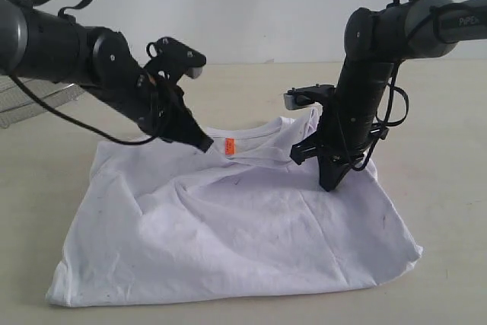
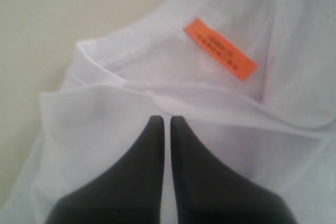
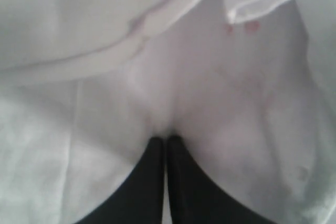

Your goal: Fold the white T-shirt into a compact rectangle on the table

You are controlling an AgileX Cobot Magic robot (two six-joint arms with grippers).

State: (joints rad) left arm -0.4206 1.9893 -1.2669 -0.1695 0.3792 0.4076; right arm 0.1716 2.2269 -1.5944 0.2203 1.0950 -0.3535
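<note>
The white T-shirt [image 1: 228,234] lies spread on the table [image 1: 449,188], collar at the far side with an orange tag [image 1: 230,145] inside it. My left gripper [image 1: 205,144] moves fast above the cloth just left of the collar, jaws shut, fingertips [image 2: 156,124] clear of the white T-shirt [image 2: 105,114] near the orange tag [image 2: 220,50]. My right gripper [image 1: 329,185] points straight down on the shoulder to the right of the collar. Its jaws are shut, and the white T-shirt [image 3: 220,103] puckers at the fingertips [image 3: 157,142].
A silver wire-mesh basket [image 1: 30,100] sits at the far left edge behind the left arm. Bare beige table surrounds the shirt, with a pale wall [image 1: 251,5] at the back.
</note>
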